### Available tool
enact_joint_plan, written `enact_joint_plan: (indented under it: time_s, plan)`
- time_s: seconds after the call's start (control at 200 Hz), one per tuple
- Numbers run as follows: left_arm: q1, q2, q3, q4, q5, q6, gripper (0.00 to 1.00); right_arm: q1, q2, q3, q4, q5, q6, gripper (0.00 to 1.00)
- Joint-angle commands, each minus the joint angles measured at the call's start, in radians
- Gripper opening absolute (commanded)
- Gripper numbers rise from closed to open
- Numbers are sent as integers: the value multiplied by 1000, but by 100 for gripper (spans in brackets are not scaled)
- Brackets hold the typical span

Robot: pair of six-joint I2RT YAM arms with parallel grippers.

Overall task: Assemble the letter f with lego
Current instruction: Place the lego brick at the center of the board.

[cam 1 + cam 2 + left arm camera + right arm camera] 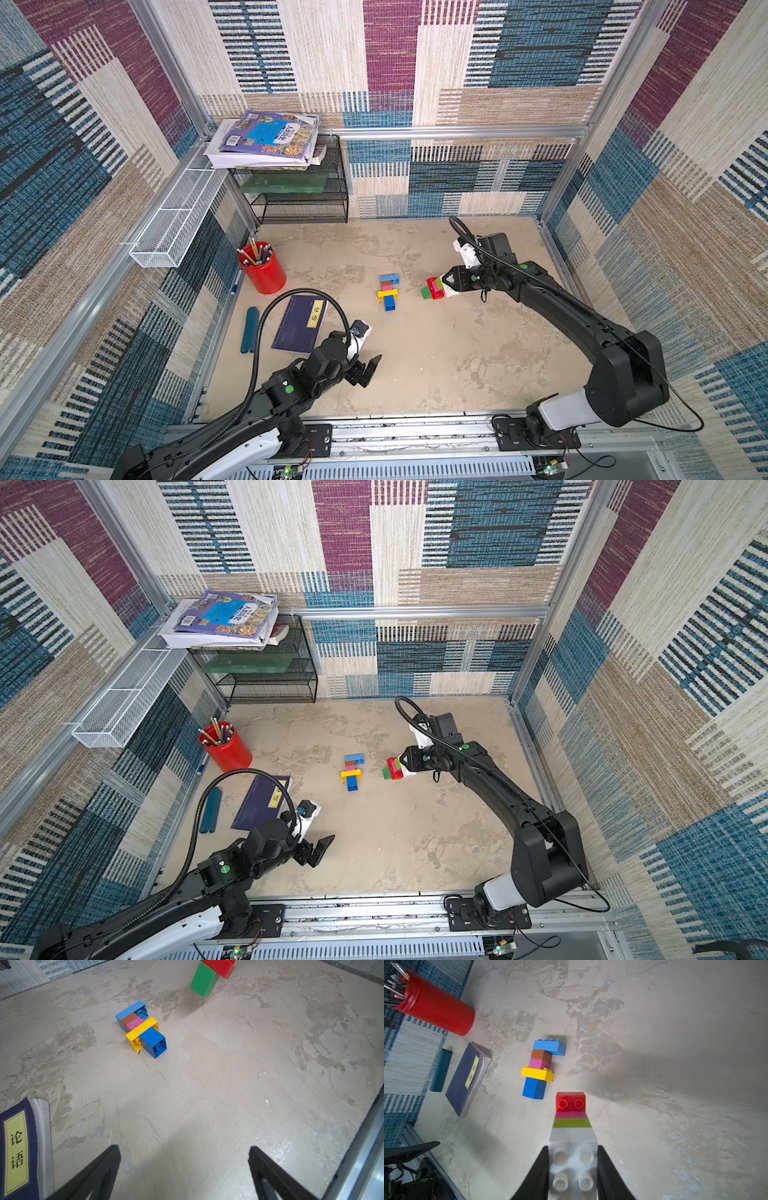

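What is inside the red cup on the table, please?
Pencils stand in the red cup, ends above its rim; their lower parts and the cup's bottom are hidden by its wall.

I see the lego in two groups. The first group (388, 292) lies flat mid-worktop (457, 353), joined in one row: light blue oblong brick (548, 1046), brown brick (540, 1054), pink brick (539, 1063), yellow oblong brick (536, 1073) lying crosswise, blue brick (533, 1087). Near it is the second stack (436, 287), white, lime, pink, red and green, tilted, with its white end (573, 1157) clamped in my right hand (572, 1148).
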Motion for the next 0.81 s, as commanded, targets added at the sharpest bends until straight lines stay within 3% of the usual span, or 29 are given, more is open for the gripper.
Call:
enact_joint_plan:
  time_s: [0.0, 0.346, 0.801]
  plan:
    - [0, -2, 3, 16, -13, -3, 99, -42, -16, -64, 190, -191, -3, 19]
    - [0, 5, 2, 23, -11, -3, 99, -133, 4, -237, 399, -377, 18, 20]
    - [1, 49, 15, 28, -3, -1, 99, -182, 102, -311, 573, -435, 93, 21]
